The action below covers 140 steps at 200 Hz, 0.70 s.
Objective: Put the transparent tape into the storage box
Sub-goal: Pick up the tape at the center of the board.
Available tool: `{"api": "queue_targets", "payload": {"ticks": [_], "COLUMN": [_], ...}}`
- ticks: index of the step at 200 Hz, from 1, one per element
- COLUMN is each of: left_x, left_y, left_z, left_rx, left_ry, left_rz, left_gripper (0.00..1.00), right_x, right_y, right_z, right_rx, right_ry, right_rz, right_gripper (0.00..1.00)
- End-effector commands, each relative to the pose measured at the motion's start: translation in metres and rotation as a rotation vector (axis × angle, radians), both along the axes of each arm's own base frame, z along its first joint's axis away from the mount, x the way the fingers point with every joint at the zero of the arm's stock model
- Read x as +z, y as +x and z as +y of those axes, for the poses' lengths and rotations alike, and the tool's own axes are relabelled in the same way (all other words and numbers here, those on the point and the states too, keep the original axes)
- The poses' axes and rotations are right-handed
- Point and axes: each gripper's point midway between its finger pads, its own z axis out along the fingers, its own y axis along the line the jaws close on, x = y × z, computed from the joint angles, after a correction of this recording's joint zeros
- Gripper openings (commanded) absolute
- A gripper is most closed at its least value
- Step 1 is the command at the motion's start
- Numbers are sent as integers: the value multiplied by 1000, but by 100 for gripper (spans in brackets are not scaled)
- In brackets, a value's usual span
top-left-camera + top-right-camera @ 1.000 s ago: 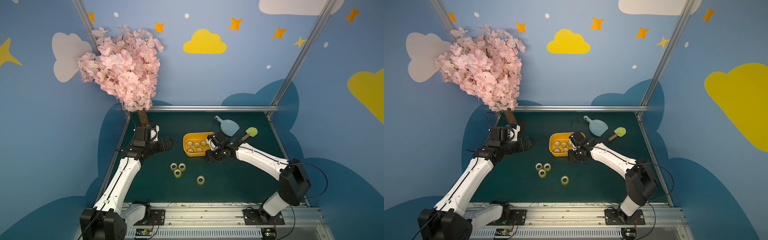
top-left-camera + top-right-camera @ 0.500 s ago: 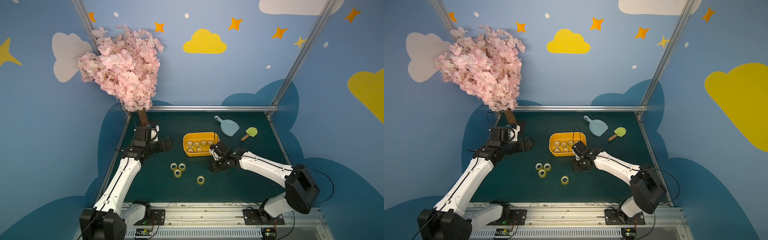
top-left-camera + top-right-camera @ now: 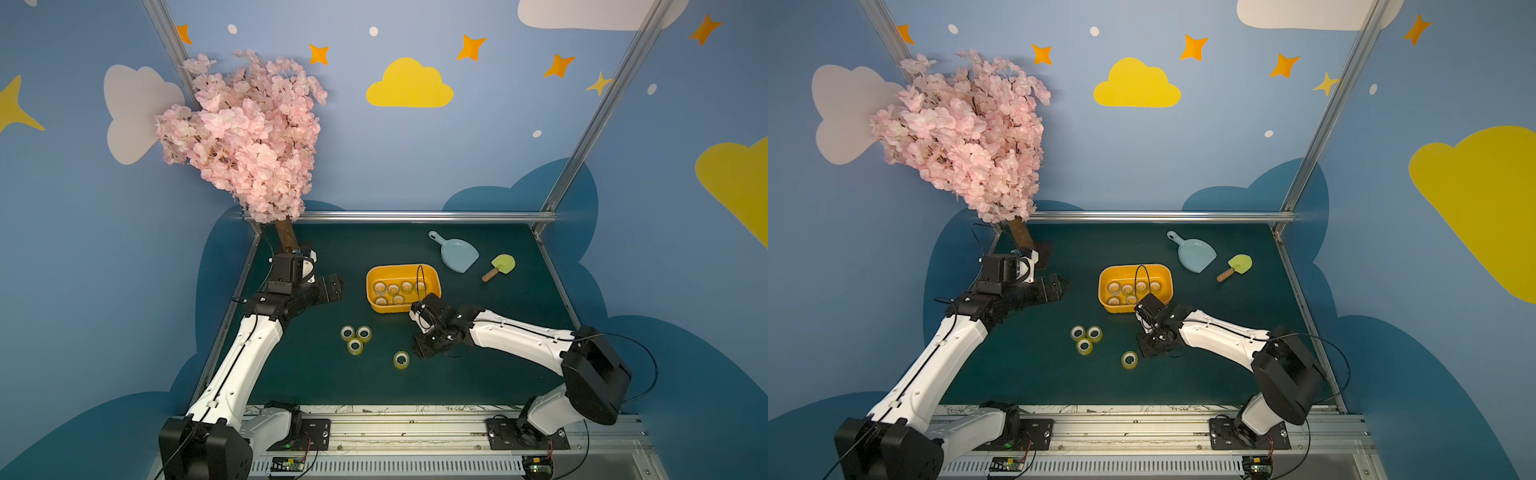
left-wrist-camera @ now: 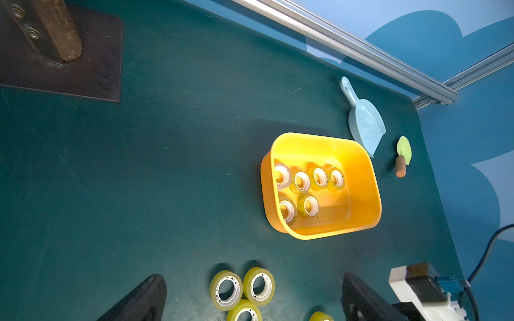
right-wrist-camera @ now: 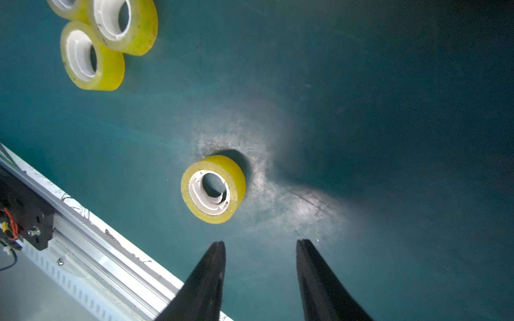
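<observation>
In both top views the storage box [image 3: 402, 268] stands mid-table [image 3: 498, 374] holding six tape rolls [image 3: 393, 288]. A lone tape roll [image 3: 401, 360] lies flat on the table just beside the right pincer [image 3: 419, 352]. The left wrist view shows the left pincer [image 4: 253, 278] spread wide and empty. The right wrist view shows the right pincer's jaws partly apart, gripping nothing, with the lone tape roll just ahead.

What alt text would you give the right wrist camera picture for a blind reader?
A single yellowish tape roll lies flat on the dark green table, just ahead of the right gripper, whose two black fingers stand apart and hold nothing. More rolls cluster farther off, and a metal rail runs along the table's edge.
</observation>
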Motion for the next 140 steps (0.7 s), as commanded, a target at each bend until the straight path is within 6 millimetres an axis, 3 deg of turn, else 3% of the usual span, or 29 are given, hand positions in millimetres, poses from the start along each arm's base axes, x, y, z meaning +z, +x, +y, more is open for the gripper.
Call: {"api": "queue_targets", "payload": {"ticks": [1, 78, 140], "left_x": [1, 2, -7], "left_y": [-3, -4, 0], "left_z": [4, 4, 6], "left_rx": [4, 5, 9], "left_ry": [26, 29, 45], "left_rz": [-9, -12, 7], "left_gripper": [100, 100, 100], "right_x": [-6, -34, -52], "right_y": [-1, -4, -2], "right_z": [15, 31, 15], "right_rx": [12, 37, -1], "right_ry": [2, -91, -218], "right_rz": [15, 33, 25], "right_gripper": [48, 48, 45]}}
